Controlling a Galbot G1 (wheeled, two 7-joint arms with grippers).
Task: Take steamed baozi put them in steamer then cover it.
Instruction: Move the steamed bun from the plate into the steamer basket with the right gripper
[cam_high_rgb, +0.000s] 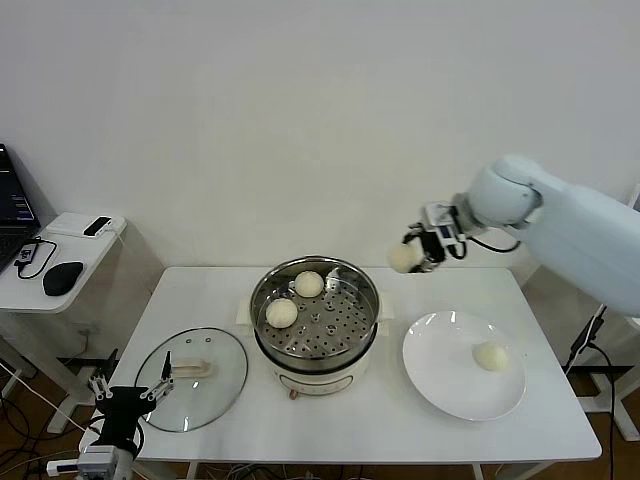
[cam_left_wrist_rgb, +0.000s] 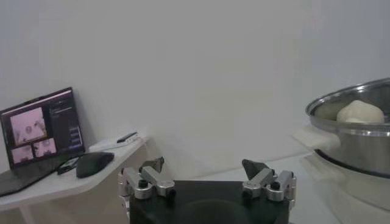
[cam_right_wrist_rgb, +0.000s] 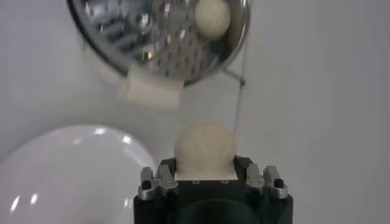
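The steel steamer (cam_high_rgb: 366, 290) stands mid-table on its white base, with two cream baozi (cam_high_rgb: 308, 284) (cam_high_rgb: 282, 313) on its perforated tray. My right gripper (cam_high_rgb: 412, 256) is shut on a third baozi (cam_high_rgb: 403, 258), held in the air to the right of the steamer and above the table's back. In the right wrist view the bun (cam_right_wrist_rgb: 205, 146) sits between the fingers, with the steamer (cam_right_wrist_rgb: 152, 42) beyond. A fourth baozi (cam_high_rgb: 491, 356) lies on the white plate (cam_high_rgb: 440, 370). My left gripper (cam_high_rgb: 125, 396) is open and held well above the table's front-left corner.
The glass lid (cam_high_rgb: 215, 388) lies flat on the table left of the steamer, handle up. A side desk at far left carries a laptop (cam_left_wrist_rgb: 39, 128), a mouse (cam_high_rgb: 62, 277) and a phone.
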